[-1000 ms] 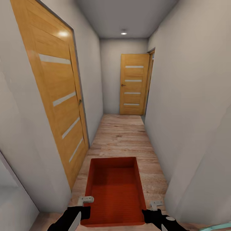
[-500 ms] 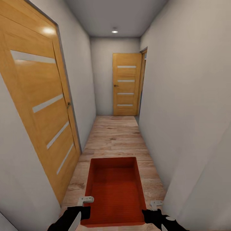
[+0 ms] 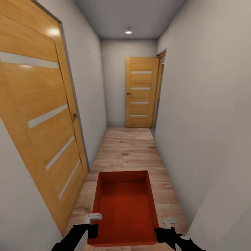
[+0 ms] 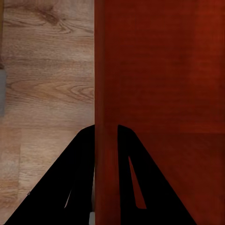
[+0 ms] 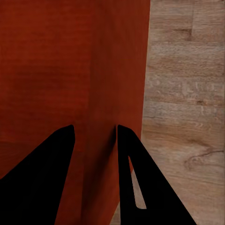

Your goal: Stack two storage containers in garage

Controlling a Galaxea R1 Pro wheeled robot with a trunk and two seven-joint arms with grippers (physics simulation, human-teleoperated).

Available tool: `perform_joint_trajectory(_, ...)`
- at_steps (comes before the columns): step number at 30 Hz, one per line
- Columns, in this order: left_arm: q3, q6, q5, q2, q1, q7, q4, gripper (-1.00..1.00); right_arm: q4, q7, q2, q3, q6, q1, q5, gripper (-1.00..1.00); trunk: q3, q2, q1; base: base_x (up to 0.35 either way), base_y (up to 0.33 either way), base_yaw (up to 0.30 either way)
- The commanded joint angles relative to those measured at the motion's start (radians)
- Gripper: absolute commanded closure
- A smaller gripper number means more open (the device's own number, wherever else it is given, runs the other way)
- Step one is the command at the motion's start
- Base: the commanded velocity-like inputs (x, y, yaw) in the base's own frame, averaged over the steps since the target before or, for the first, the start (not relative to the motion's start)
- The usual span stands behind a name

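Narrow hallway with grey-white walls [image 3: 209,115], a wood-plank floor [image 3: 129,146] and one ceiling light [image 3: 128,31]. Big wooden door [image 3: 38,115] with pale stripes along the left wall, and a second one just like it [image 3: 141,92] at the far end. Red-orange bin [image 3: 126,207] sits low and centre in the head view, open top up, carried over the planks between both arms. Left gripper [image 4: 104,140] is closed down thin on the bin's left wall, one finger each side. Right gripper [image 5: 93,140] is open wider at the right wall. No labels or writing on anything.
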Motion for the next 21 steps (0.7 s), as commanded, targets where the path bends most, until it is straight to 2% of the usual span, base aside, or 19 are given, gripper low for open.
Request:
perform_joint_trajectory(1, 0.013, -0.025, -0.019, 0.000, -0.001, 0.021, -0.005, 1.00, 0.002, 0.016, 0.020, 0.008, -0.004, 0.001, -0.010, 1.00, -0.002, -0.002, 0.001, 0.322, 0.000, 0.003)
perform_joint_trajectory(15, 0.013, -0.025, -0.019, 0.000, -0.001, 0.021, -0.005, 1.00, 0.002, 0.015, 0.020, 0.008, -0.006, 0.000, -0.009, 1.00, -0.002, -0.002, 0.001, 0.322, 0.000, 0.000)
perform_joint_trajectory(21, 0.013, -0.025, -0.019, 0.000, -0.001, 0.021, -0.004, 1.00, 0.002, 0.014, 0.020, 0.007, -0.006, 0.001, 0.013, 1.00, -0.002, -0.002, 0.001, 0.322, 0.000, 0.000)
